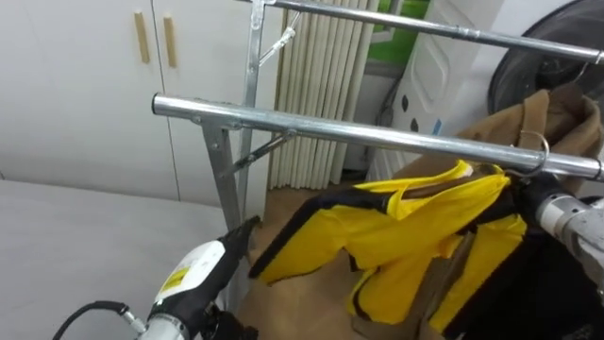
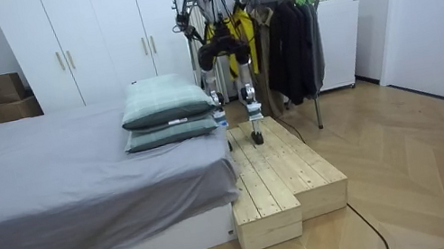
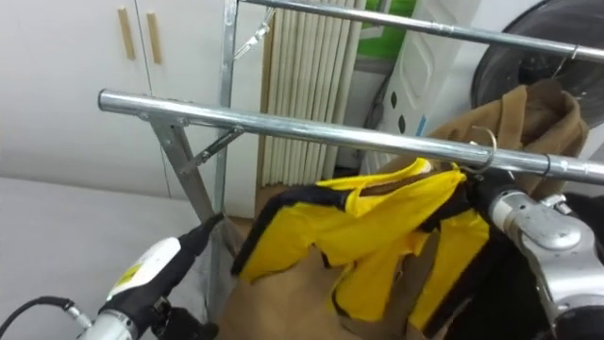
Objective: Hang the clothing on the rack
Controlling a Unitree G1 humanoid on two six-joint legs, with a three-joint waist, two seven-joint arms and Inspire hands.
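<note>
While aloft, jacket (image 3: 377, 227) beside right hand (image 3: 475, 196)

The lower rail (image 1: 377, 132) is bare from its left end as far as the hanger hook (image 1: 534, 151) — a hand could come over it anywhere along that stretch. Above the rail, the gap up to the upper rail (image 1: 425, 28) is open. Under the rail's right part the yellow jacket (image 1: 415, 227) fills the space, and just right of the hook a tan coat (image 1: 552, 118) crowds the rail. Near the rail's left end the upright post (image 1: 251, 85) and its slanting brace (image 1: 264, 151) stand in the way — between brace and jacket, beneath the rail, there is open air.
</note>
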